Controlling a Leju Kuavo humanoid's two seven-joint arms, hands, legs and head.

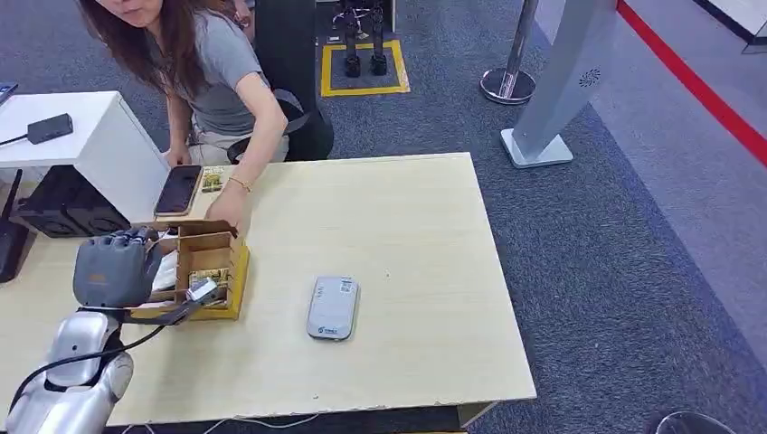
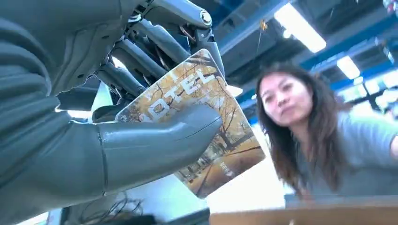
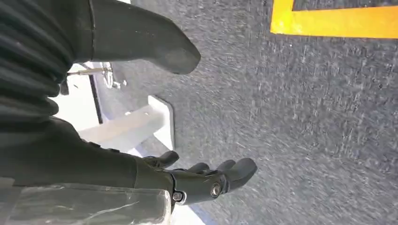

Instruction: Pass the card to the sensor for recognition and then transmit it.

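card: one, held in the left hand (image 1: 113,269); in the left wrist view the card (image 2: 213,124) was pinched between thumb and fingers, printed face showing the word "HOTEL"
left hand: closed on the card, poised just beside the rack (image 1: 210,268), on the rack's left
sensor: one grey reader (image 1: 332,307), lying flat on the counter (image 1: 407,226), to the right of the rack and well apart from it
key relation: the sensor lay to the right of the left hand, beyond the rack; the card would have to cross over or around the rack to reach it
long axis: the sensor's length ran roughly away from the robot; the card's own lie relative to it could not be told
nearer arm: the left, judged from the head view; it already had the card
right hand: (image 3: 206,176) hanging over grey carpet, fingers loosely apart, nothing in it
rack: one wooden slotted holder, with a person's hand (image 1: 226,210) resting at its far edge
phone: one (image 1: 178,188), beyond the rack
step: judged as card taken, presenting to the sensor not yet done
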